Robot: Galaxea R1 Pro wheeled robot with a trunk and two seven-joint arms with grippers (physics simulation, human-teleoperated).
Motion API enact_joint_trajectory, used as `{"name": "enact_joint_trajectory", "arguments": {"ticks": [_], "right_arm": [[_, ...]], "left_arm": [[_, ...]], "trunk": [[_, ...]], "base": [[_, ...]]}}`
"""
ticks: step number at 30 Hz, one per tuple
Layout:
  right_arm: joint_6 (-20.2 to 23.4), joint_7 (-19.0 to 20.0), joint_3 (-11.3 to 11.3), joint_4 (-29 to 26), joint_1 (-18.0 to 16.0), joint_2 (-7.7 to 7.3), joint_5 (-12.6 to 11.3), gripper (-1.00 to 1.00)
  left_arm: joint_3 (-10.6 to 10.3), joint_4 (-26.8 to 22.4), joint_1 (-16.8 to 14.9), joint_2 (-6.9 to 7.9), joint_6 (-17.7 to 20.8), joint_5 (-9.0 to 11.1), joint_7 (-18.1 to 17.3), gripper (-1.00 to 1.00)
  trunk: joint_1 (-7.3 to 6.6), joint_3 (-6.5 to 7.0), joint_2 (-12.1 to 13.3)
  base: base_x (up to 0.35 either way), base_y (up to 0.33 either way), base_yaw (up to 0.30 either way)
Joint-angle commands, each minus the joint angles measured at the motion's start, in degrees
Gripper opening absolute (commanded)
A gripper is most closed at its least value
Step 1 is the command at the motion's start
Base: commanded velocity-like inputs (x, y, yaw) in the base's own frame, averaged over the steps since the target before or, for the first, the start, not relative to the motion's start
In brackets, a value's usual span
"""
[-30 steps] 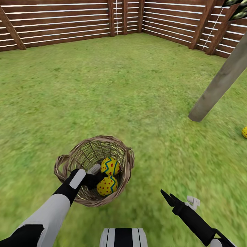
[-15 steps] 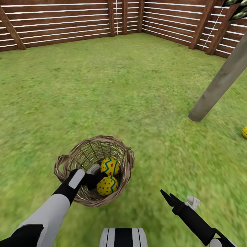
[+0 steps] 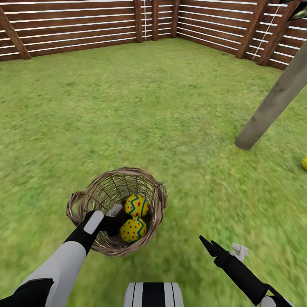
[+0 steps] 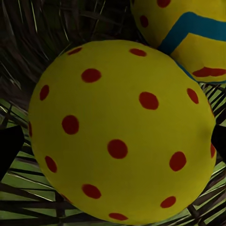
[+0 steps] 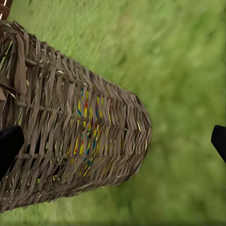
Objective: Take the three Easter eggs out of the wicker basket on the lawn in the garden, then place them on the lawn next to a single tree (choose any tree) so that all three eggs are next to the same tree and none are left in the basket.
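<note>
Light: bright, even daylight, no clear source.
Shadows: none cast on the lawn (image 3: 170,106).
Glare: none.
Blur: grass smeared near the head view's edges, and in the right wrist view.
Distortion: tree (image 3: 273,102) trunk leans strongly.

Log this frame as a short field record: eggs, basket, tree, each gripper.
eggs in basket: two Easter eggs, near egg, far egg
egg outside: third egg on the lawn, beside the tree trunk
basket: wicker basket upright on the grass
left gripper: inside the basket, jaws open either side of the near egg
right gripper: open, empty, above the grass
</note>
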Motion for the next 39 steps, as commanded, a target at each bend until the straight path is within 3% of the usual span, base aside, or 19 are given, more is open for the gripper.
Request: {"name": "enact_joint_trajectory", "arguments": {"ticks": [1,26,29,38,39], "right_arm": [[0.44,0.06,-0.09,-0.04,-0.01,0.04,-0.37,1.00],[0.44,0.06,-0.09,-0.04,-0.01,0.04,-0.37,1.00],[0.44,0.06,-0.09,-0.04,-0.02,0.04,-0.37,1.00],[0.44,0.06,-0.09,-0.04,-0.03,0.04,-0.37,1.00],[0.44,0.06,-0.09,-0.04,-0.03,0.04,-0.37,1.00]], "left_arm": [[0.34,-0.08,-0.01,-0.06,0.24,0.60,0.57,1.00],[0.39,-0.05,-0.01,-0.07,0.42,0.65,-0.18,1.00],[0.39,-0.05,-0.01,-0.02,0.45,0.65,-0.20,1.00],[0.40,0.03,-0.01,0.01,0.49,1.37,-0.19,1.00],[0.38,0.04,-0.01,0.02,0.48,1.91,-0.15,-1.00]], "trunk": [[-0.01,-0.03,-0.01],[0.15,-1.36,-0.09],[0.23,-2.02,-0.13],[0.23,-2.02,-0.13],[0.23,-2.02,-0.13]], "base": [[0.000,0.000,0.000],[0.000,0.000,0.000],[0.000,0.000,0.000],[0.000,0.000,0.000],[0.000,0.000,0.000]]}}
